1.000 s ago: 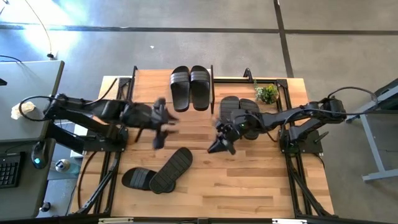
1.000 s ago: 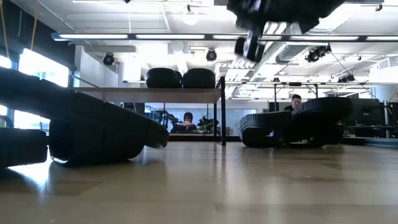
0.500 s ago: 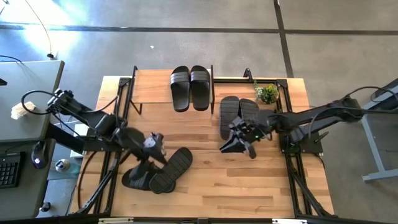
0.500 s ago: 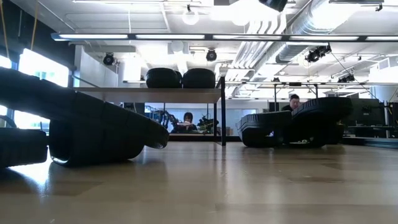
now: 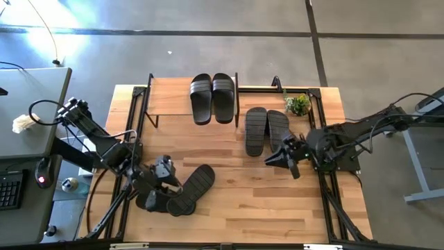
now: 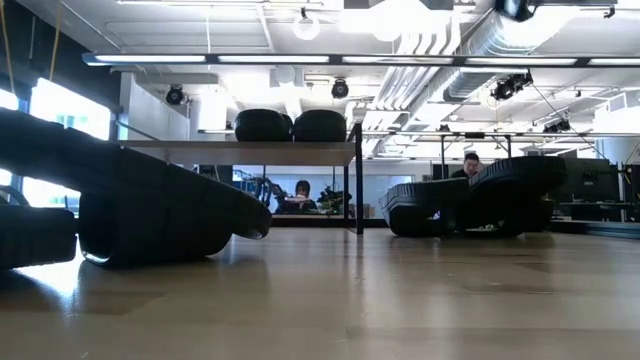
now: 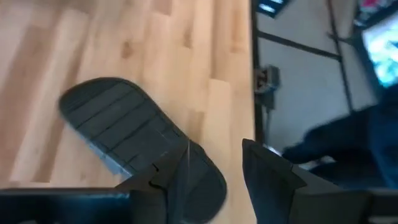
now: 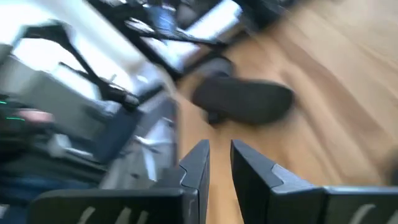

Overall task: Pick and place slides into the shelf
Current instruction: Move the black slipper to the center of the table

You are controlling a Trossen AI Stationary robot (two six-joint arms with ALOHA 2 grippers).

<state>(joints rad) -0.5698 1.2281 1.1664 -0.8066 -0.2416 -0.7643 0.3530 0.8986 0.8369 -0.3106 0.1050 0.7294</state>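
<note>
Two black slides (image 5: 212, 97) lie side by side on the shelf's light wood top board (image 5: 166, 97). Two more (image 5: 266, 130) lie sole-up on the table just right of the shelf. The last pair is at the table's near left: one slide (image 5: 191, 188) sole-up, leaning on the other (image 5: 151, 200). My left gripper (image 5: 168, 182) hovers part open well above that pair; in its wrist view the ridged sole (image 7: 134, 134) lies beyond the open fingers (image 7: 211, 180). My right gripper (image 5: 281, 158) hangs near the right-hand pair, its fingers (image 8: 219, 158) a narrow gap apart, holding nothing.
A small potted plant (image 5: 298, 104) stands at the far right corner. Black frame rails (image 5: 326, 194) run along the table's left and right sides. A desk with a keyboard (image 5: 10, 191) stands beyond the left edge. Bare wood (image 5: 270, 208) lies at the near right.
My left gripper has swung from beside the shelf toward the table's near left and dropped down over the near-left pair of slides. My right gripper has drawn back toward the table's right edge, away from the table's middle. No slide has moved.
</note>
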